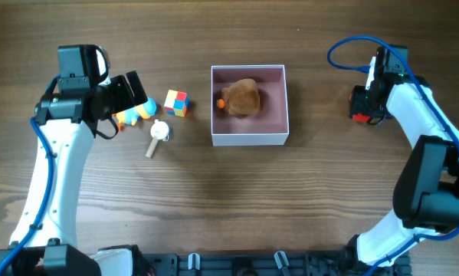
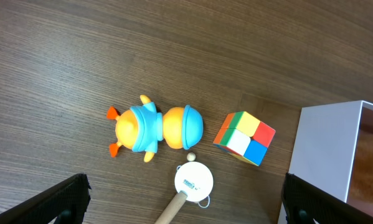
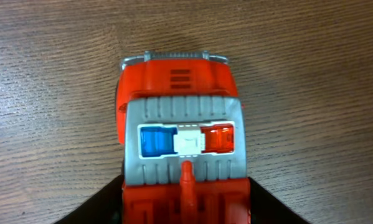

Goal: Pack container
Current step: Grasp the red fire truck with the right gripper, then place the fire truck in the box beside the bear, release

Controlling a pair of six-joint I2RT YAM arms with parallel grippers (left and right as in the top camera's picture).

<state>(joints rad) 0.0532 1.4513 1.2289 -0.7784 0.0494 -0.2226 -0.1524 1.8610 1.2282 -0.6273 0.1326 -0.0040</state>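
The box [image 1: 250,138] sits mid-table with a brown plush [image 1: 241,97] already inside. Left of the box, a cube [image 2: 244,137], a blue-orange toy [image 2: 155,127] and a wooden mallet [image 2: 192,180] lie unpacked. The left gripper [image 1: 126,96] hangs over that toy with its jaws wide, likely to straddle it for a pick. Well right of the box, the right gripper [image 1: 367,101] brackets a red truck [image 3: 180,149]. Its fingers [image 3: 99,210] lie along both flanks, but I cannot tell whether they clamp it.
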